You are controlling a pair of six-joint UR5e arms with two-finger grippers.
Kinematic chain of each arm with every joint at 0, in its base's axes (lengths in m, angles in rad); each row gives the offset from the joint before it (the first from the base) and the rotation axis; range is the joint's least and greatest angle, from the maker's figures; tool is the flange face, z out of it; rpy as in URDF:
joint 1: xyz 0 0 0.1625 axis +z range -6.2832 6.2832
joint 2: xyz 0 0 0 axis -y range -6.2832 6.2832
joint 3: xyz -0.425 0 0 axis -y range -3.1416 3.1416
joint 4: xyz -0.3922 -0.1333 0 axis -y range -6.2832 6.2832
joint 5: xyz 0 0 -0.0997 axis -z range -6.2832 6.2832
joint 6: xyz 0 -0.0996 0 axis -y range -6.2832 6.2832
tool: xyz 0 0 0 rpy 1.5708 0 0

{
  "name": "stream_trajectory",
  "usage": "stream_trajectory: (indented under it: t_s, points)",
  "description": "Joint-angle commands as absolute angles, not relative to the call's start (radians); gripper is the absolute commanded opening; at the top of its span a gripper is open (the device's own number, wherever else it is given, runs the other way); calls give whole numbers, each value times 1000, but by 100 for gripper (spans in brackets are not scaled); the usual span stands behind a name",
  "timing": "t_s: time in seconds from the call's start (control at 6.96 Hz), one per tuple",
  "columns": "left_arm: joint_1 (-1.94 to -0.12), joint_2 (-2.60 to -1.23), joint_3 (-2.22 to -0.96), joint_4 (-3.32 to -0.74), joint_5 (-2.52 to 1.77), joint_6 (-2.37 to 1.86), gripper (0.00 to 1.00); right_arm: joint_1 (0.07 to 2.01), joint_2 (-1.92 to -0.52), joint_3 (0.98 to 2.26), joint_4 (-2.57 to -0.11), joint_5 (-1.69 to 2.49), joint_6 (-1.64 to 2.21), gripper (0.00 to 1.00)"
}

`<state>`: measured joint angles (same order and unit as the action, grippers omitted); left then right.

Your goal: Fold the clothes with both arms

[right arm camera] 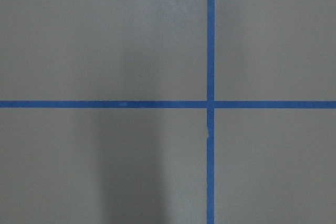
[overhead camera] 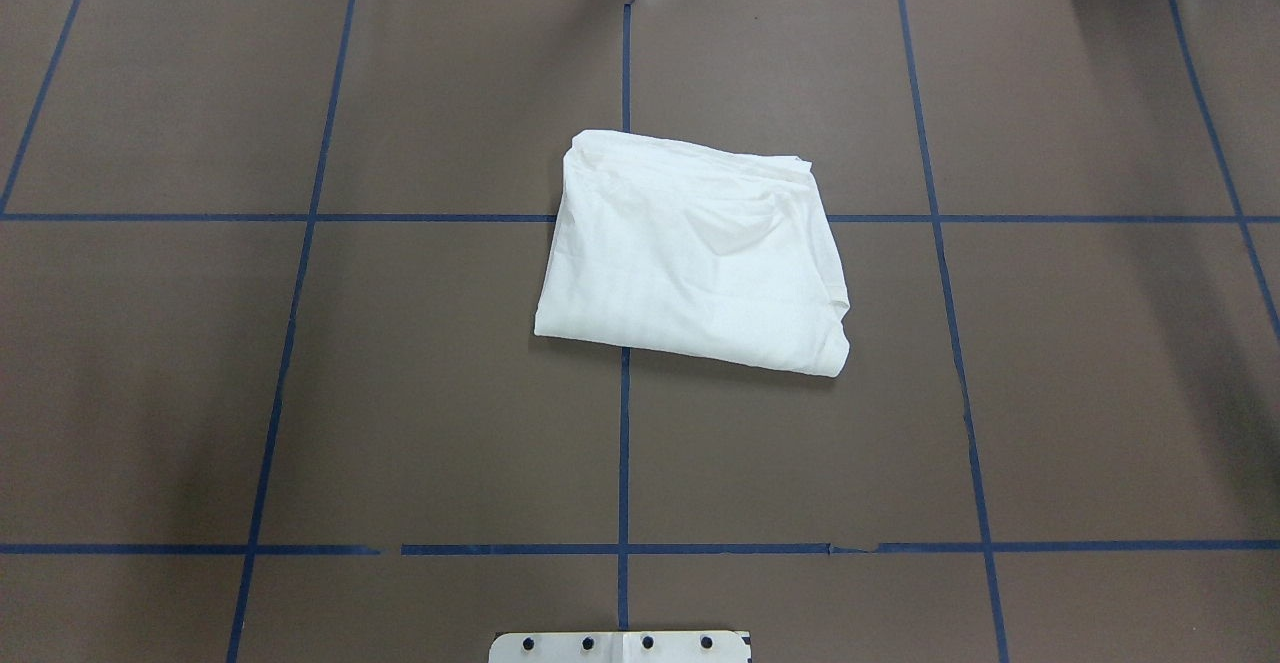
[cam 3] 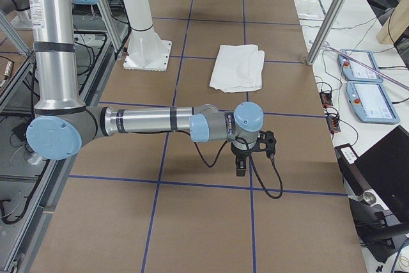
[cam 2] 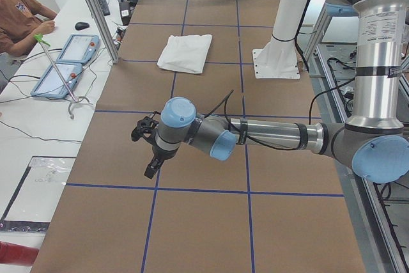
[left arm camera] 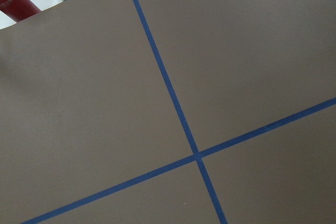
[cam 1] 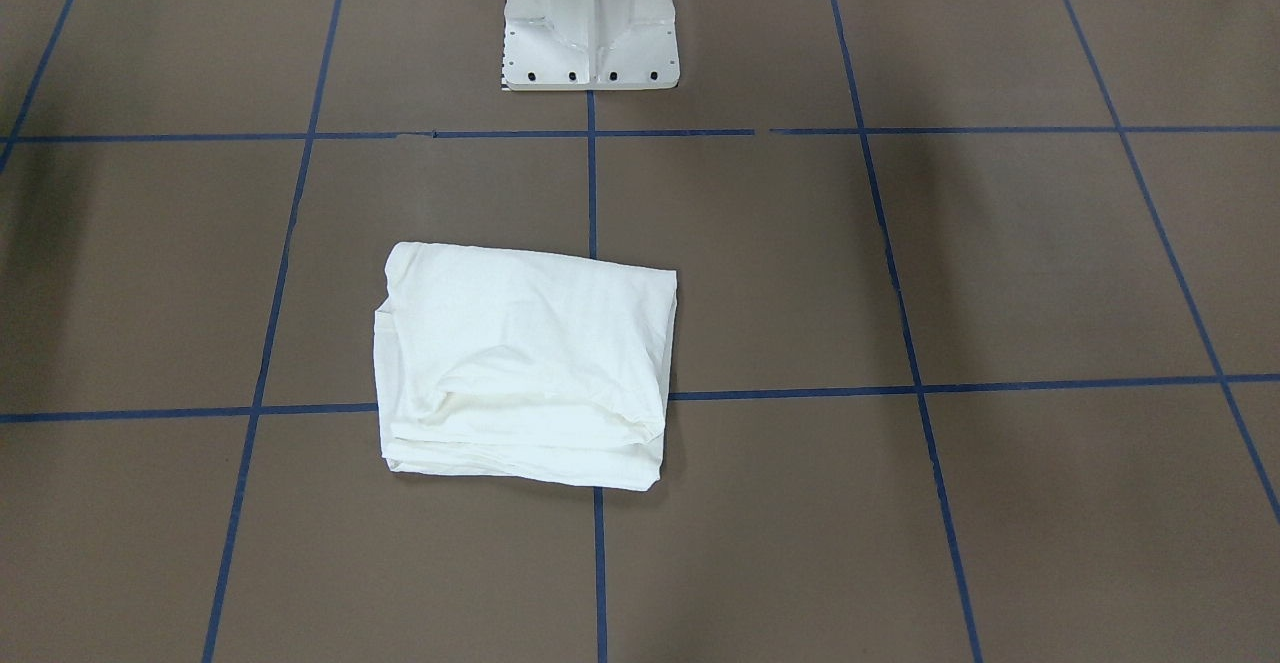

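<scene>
The white T-shirt (cam 1: pixel 520 373) lies folded into a thick rectangle near the middle of the brown table (overhead camera: pixel 300 393); no print, collar or sleeve shows. It also shows in the overhead view (overhead camera: pixel 690 253) and both side views (cam 2: pixel 185 52) (cam 3: pixel 238 67). My left gripper (cam 2: pixel 150 158) hangs over bare table far from the shirt, at the table's left end. My right gripper (cam 3: pixel 241 164) hangs over bare table at the right end. I cannot tell whether either is open or shut. The right wrist view shows only brown table and blue tape lines.
The white pedestal base (cam 1: pixel 590 18) stands behind the shirt, on the robot's side. Blue tape lines (overhead camera: pixel 624 443) grid the table. An operator (cam 2: pixel 19 17) sits beside control tablets (cam 2: pixel 70 55). Aluminium posts (cam 3: pixel 329 17) and more tablets (cam 3: pixel 370 87) border the far side.
</scene>
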<state>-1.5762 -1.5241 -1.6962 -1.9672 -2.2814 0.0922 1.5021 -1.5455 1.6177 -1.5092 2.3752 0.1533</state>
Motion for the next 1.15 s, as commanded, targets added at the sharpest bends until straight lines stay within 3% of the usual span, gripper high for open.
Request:
stream_trajectory:
  t_s: [0.0,0.57,1.01]
  points:
    - [-1574,-1516,-1776,-1935,-2284,91,100,1503,-1533,1640,-1514,2387,149,100]
    - [-1574,-1464,-1837,-1950,-2273,100,100,1502,-1562,1704,-1505,2395,158,100]
    - [-1565,-1482,-1795,-1942,-2286,95,100,1456,-1549,1720,-1506,2315,150,100]
